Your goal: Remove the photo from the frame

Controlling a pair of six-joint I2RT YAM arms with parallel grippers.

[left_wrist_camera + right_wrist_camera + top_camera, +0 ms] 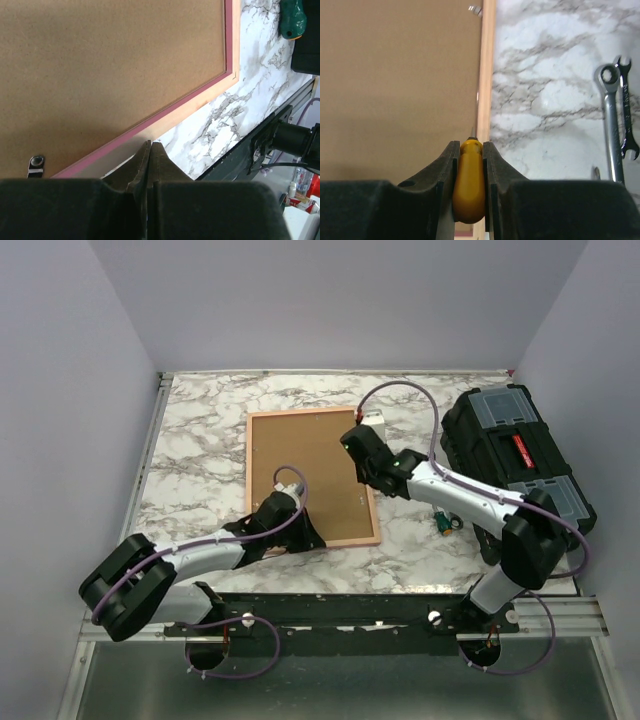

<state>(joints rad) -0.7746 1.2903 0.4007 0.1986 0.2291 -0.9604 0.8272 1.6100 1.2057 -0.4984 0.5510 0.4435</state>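
Clamping right gripper (470, 145): jaws narrow, closed on one yellow handle (469, 185), its thin dark tip pointing forward.
Left gripper (151, 150): one, fingers pressed together with nothing between them.
Frame next to right gripper: the tool tip sits at the right rim, where the pale edge meets the brown back.
Frame next to left gripper: the fingertips hang at the near pink rim; whether they touch it I cannot tell.
Frame (300, 450): one, flat on the table (200, 460), brown back up.
Photo: hidden, with only the frame's back showing.
Clips (36, 165): small metal tabs on the back, by the rims.
Wrenches: two, side by side (610, 125) (626, 115), right of the frame.
Green-handled tool (292, 20): one, beyond the frame's corner.
Toolbox (510, 455): one, black, far right.
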